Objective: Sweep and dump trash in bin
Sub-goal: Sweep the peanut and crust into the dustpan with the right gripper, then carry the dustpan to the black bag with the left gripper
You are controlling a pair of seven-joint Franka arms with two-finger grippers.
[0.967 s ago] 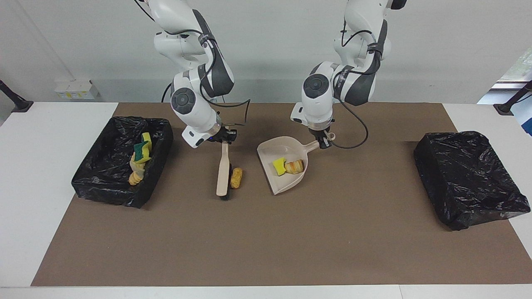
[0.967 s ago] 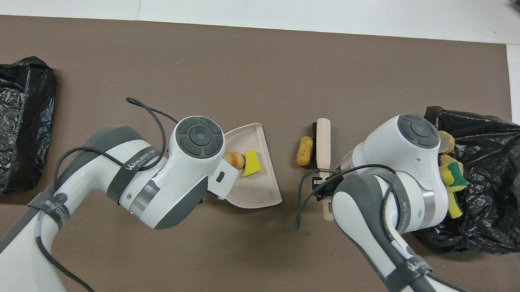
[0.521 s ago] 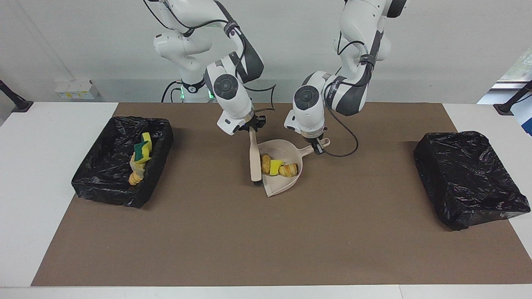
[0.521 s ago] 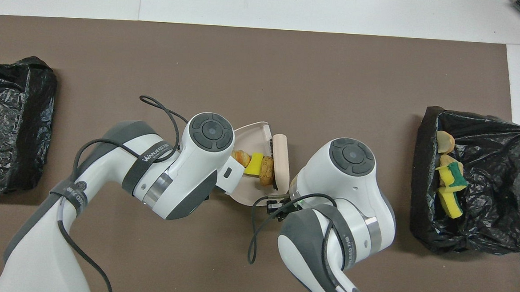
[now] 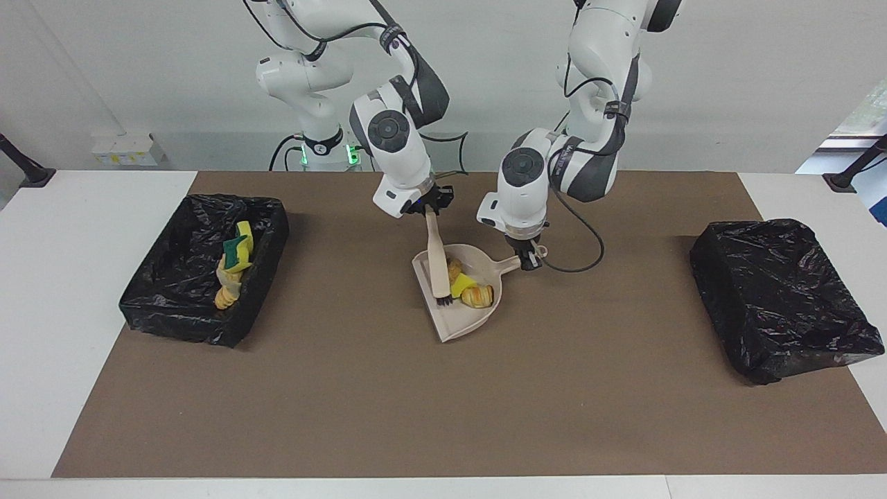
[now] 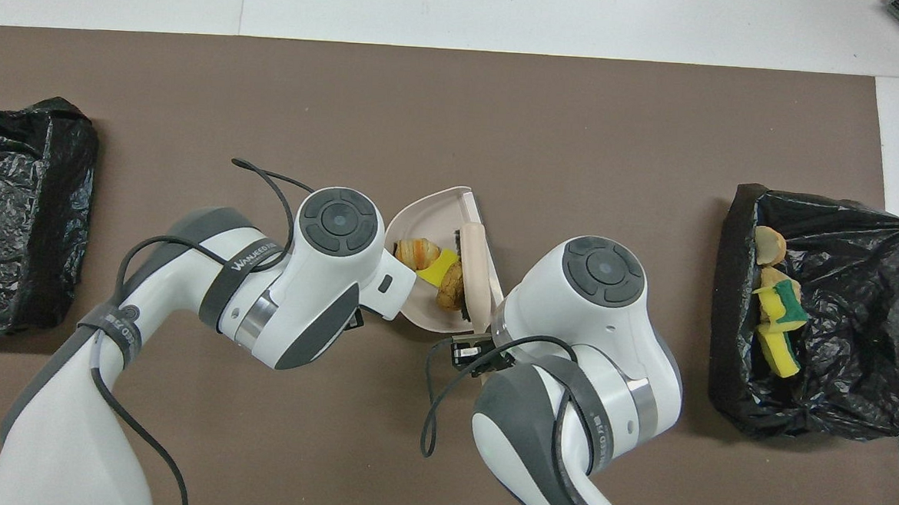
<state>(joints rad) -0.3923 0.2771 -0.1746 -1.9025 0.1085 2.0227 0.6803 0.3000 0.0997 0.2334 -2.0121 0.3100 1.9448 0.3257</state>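
A beige dustpan (image 5: 459,323) (image 6: 430,216) lies on the brown mat mid-table, and my left gripper (image 5: 528,259) is shut on its handle. Inside it sit three bits of trash: a yellow sponge chunk (image 5: 463,283) (image 6: 439,268), a bread-like piece (image 5: 479,297) (image 6: 417,251) and a tan piece (image 5: 454,267) (image 6: 452,285). My right gripper (image 5: 430,206) is shut on the handle of the beige brush (image 5: 437,256) (image 6: 474,273). The brush head rests in the pan against the trash. In the overhead view the left arm's wrist hides its gripper.
An open black-lined bin (image 5: 173,315) (image 6: 818,414) stands at the right arm's end, holding more trash (image 5: 234,258) (image 6: 775,323). A second box wrapped in black bag (image 5: 776,298) (image 6: 13,206) stands at the left arm's end.
My right gripper swept the brush toward the left arm's end, pushing the tan piece off the mat into the dustpan. The pan shifted slightly and the brush head now sits inside it.
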